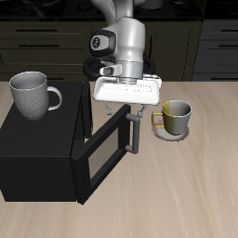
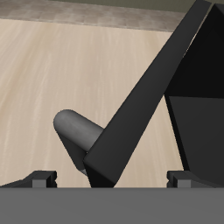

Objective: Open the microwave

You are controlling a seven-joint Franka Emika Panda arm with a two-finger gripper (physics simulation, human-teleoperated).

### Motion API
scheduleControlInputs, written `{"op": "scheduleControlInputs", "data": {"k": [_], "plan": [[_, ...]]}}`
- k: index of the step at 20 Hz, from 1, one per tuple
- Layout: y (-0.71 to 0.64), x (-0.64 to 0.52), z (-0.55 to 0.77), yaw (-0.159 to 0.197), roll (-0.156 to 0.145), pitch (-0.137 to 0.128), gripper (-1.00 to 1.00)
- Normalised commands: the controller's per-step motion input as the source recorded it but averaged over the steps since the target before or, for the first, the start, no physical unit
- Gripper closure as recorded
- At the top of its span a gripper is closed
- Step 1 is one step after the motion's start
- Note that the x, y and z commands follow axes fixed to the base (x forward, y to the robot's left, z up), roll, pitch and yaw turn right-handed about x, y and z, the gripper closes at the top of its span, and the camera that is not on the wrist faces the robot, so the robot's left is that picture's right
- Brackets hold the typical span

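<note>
The microwave (image 1: pixel 42 153) is set on the table (image 1: pixel 204 186), towards its front edge, and its door (image 1: pixel 104 153) is seen swung partly outward, with a clear gap at the free edge; the task may be judged well under way but the door not yet fully open. The grey bar handle (image 1: pixel 136 133) is fixed upright at the door's free edge, and in the wrist view the handle (image 2: pixel 77 133) is seen as a rounded grey bar just beside the dark door panel (image 2: pixel 149 96). The body is judged heavy and unlikely to shift, and the door rigid, swinging on its hinge with little resistance; the bar is smooth and may slip, so it is best hooked or gripped across its middle and drawn along the door's arc. The gripper (image 1: pixel 136 113) is held directly above the top of the handle, fingers pointing down; they appear set fairly wide with the bar between or just beside them, though contact cannot be confirmed. A grey mug (image 1: pixel 33 94) is stood on the microwave's top. A second mug (image 1: pixel 176 115), with a yellowish handle, is stood on a small plate (image 1: pixel 170 132) near the handle and might be knocked by a wide swing.
</note>
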Motion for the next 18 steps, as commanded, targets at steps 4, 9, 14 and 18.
{"op": "scheduleControlInputs", "data": {"k": [4,9,14,18], "plan": [[0.13,0.3,-0.08,0.003,0.026,0.006,-1.0],[0.11,0.25,0.03,-0.013,0.014,-0.002,-1.0],[0.17,0.17,0.11,-0.016,0.024,-0.009,-1.0],[0.02,0.17,0.12,-0.002,-0.003,-0.01,-1.0]]}}
